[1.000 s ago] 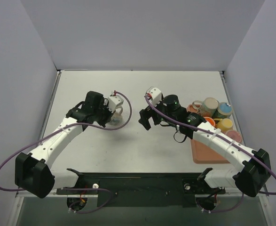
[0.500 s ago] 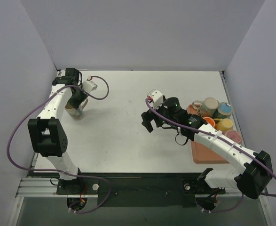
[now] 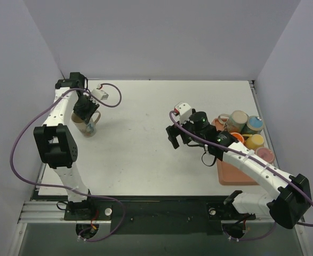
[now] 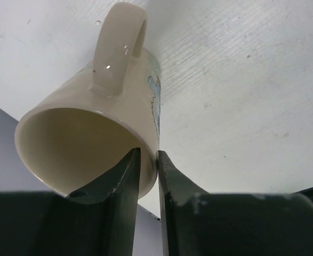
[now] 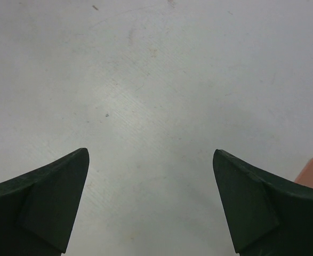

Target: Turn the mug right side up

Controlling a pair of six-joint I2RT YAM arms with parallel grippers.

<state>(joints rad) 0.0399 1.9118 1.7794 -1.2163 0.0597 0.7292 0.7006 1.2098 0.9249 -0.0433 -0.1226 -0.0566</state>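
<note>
The mug (image 3: 90, 127) stood at the far left of the tabletop (image 3: 145, 106), close to the left edge and well apart from everything else; its mouth faced up toward the left wrist camera, showing a cream inside; its base seemed to meet the tabletop, though whether it sat flat or slightly tipped I could not tell. The handle (image 4: 116, 42) pointed away from the wrist; a pale blue print (image 4: 155, 93) ran down the outer wall beside it.

The left tool (image 4: 148, 156) came down onto the mug's rim; its jaws were narrow, one dark finger (image 4: 121, 186) inside the mouth and the other outside, opening with the mug's wall loose between them. The left arm was stretched out to the far left corner, its purple cable (image 3: 111, 93) looping above the mug.

The right tool (image 3: 173, 136) hovered over bare tabletop near the middle, somewhat to the right; its jaws stood wide apart and held nothing; in the right wrist view only scuffed white surface lay between the two fingers.

A pink tray (image 3: 241, 176) lay at the right edge of the tabletop, behind the right arm; a cluster of coloured cups (image 3: 236, 120) stood at its far end, some tan, one blue-topped, others orange and yellow; a corner of the tray showed at the right margin of the right wrist view.
</note>
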